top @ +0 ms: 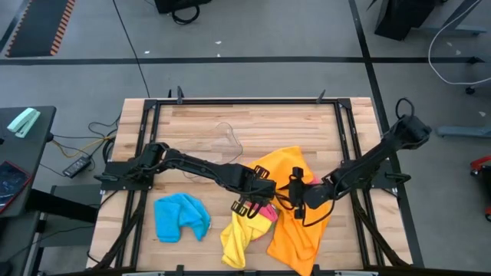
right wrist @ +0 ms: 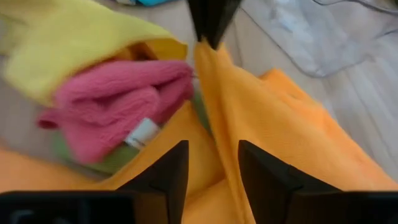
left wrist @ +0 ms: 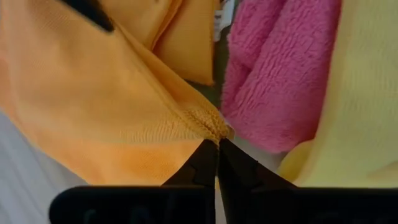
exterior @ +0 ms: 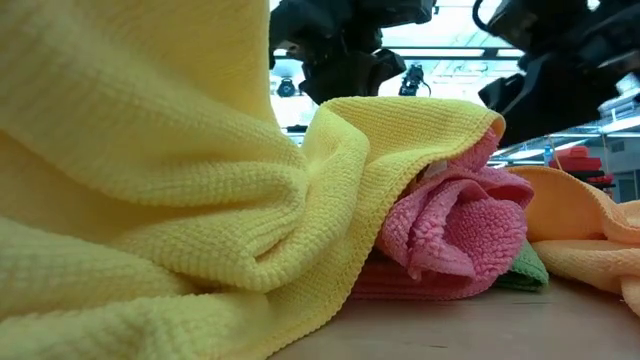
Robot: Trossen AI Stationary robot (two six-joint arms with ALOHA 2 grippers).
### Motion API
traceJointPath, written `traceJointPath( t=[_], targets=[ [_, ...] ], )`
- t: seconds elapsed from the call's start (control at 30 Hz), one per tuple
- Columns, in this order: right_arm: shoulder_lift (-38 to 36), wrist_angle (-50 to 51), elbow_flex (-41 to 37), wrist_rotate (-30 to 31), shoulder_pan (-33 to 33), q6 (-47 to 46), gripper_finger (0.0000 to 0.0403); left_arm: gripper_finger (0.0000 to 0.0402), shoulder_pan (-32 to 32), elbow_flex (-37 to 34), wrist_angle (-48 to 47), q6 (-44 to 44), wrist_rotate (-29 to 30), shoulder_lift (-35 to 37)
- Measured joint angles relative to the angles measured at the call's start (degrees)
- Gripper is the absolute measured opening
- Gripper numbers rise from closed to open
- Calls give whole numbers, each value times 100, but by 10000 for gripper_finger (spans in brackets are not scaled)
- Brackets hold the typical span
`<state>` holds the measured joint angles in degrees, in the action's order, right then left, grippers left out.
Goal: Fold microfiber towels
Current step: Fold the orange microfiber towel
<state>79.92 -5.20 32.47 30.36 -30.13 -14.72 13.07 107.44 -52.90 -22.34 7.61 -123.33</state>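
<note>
Soft towels bunched in a pile on a light plank-wood table (top: 253, 123), toward 5 o'clock from table centre. Orange towel (top: 295, 222): largest, fine flat knit, draped in long folds, hemmed edge visible in the left wrist view. Yellow towel (top: 242, 234): waffle-like ribbed weave, thick rolled folds, at the 7 o'clock side of the orange one, touching it. Pink towel (exterior: 455, 225): fluffy looped pile, rolled into a wad, tucked between yellow and orange; a white tag (right wrist: 142, 132) on it. Green towel (exterior: 525, 268): only a sliver shows under the pink. Blue towel (top: 182, 216): crumpled, lying apart at 9 o'clock of the pile. Clear plastic sheet (top: 219, 142): thin, transparent, at 11 o'clock of the pile.

Left gripper (left wrist: 217, 144): over the pile, jaws pressed together on a pinched corner of the orange towel, cloth lifted into a peak.

Right gripper (right wrist: 212, 163): just at 3 o'clock of the left one, jaws partly apart, a raised fold of orange towel running between them; cannot tell whether the fingers press it.
</note>
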Motion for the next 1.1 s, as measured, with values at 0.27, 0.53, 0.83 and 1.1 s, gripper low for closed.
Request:
traceJointPath(
  t=[0.27, 0.53, 0.83, 1.1],
  targets=[
    [270, -344, 39, 38, 0, 290, 155, 31, 18, 0, 200, 286, -454, 0],
    [44, 60, 61, -36, 1, 232, 155, 49, 32, -6, 3, 241, -444, 13],
    [-42, -43, 61, -36, 2, 340, 155, 142, 117, -7, -208, 240, -426, 33],
    [780, -848, 205, 73, 0, 887, 155, 172, 111, -7, -301, 397, -424, 35]
  ],
)
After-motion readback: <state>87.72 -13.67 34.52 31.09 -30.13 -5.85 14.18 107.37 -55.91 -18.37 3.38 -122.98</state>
